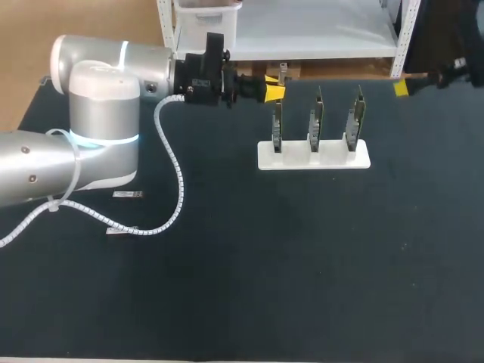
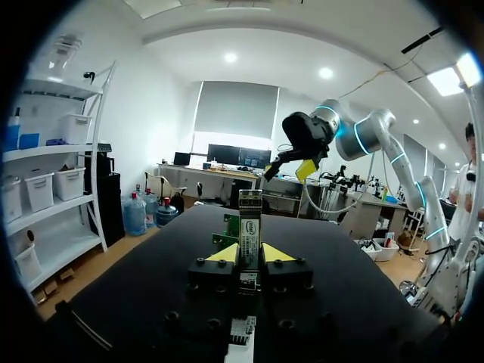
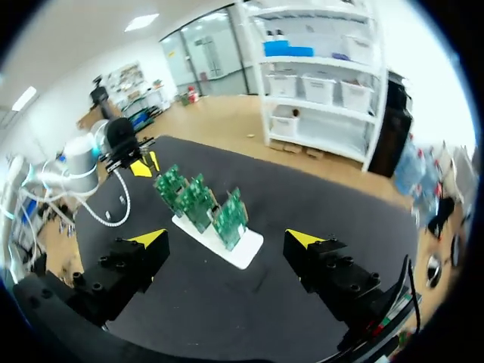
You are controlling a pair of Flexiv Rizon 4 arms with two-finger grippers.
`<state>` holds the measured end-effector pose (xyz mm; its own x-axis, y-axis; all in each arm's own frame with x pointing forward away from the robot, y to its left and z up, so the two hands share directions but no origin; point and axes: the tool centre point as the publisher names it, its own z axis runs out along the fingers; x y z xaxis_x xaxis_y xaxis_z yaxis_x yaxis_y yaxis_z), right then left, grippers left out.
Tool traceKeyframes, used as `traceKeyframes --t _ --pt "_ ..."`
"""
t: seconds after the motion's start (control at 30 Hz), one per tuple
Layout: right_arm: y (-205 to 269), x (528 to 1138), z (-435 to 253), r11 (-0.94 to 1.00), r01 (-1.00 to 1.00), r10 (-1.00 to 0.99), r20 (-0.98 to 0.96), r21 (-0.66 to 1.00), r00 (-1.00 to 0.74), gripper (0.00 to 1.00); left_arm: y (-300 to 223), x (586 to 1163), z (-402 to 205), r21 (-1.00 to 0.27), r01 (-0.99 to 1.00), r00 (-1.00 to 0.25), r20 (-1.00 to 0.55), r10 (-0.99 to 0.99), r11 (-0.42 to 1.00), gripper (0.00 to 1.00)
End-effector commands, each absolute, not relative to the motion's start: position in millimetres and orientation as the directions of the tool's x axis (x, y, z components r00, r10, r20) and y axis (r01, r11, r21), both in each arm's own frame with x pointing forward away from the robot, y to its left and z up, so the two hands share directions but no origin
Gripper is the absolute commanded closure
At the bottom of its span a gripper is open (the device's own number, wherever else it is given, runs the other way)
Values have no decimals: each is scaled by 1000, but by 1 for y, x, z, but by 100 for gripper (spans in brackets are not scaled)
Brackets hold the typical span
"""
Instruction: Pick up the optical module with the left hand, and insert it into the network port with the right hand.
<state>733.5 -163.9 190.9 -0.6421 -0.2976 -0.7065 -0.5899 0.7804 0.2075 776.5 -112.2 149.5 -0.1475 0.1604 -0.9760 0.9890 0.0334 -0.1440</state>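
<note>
Looking down from above on a dark table (image 1: 249, 287). The left arm (image 1: 91, 136) comes in from 9 o'clock and stretches along the far side. Its left gripper (image 1: 271, 87) sits at about 12 o'clock from the table's centre.

In the left wrist view, that gripper's 2 yellow-tipped fingers are clenched on the optical module (image 2: 249, 219), 1 finger on each side. The slim metal module stands upright between them, and its end pokes out past the fingertips. A white coiled cable (image 1: 178, 185) hangs from the left arm and loops across the table at about 10 o'clock.

A white stand (image 1: 314, 160) sits at 1 o'clock from the centre. It is near the left gripper, at roughly 5 o'clock from it. The stand holds 3 green circuit boards (image 1: 312, 121) upright in a row. 2 small silvery pieces (image 1: 127, 195) lie flat at 9 o'clock, near each other and beside the left arm.

The right gripper (image 3: 227, 240) is at 2 o'clock, by the table's far right corner and well apart from the stand. Its fingers are spread wide and grasp nothing. In the right wrist view, the stand and boards lie ahead of it, with the left gripper beyond them.
</note>
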Motion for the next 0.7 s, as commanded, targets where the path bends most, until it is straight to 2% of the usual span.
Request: traceKeyframes --t 0.03,0.47,0.7 --pt "-145 770 196 460 -828 -444 -724 322 -528 0 -113 777 150 -145 989 -148 -975 163 34 100" --pt "-79 786 207 66 -969 -584 -779 237 -231 0 -113 777 150 -145 989 -148 -975 163 34 100" --pt "-52 780 203 -88 -968 -560 -815 236 -148 0 -113 777 150 -145 989 -148 -975 163 34 100"
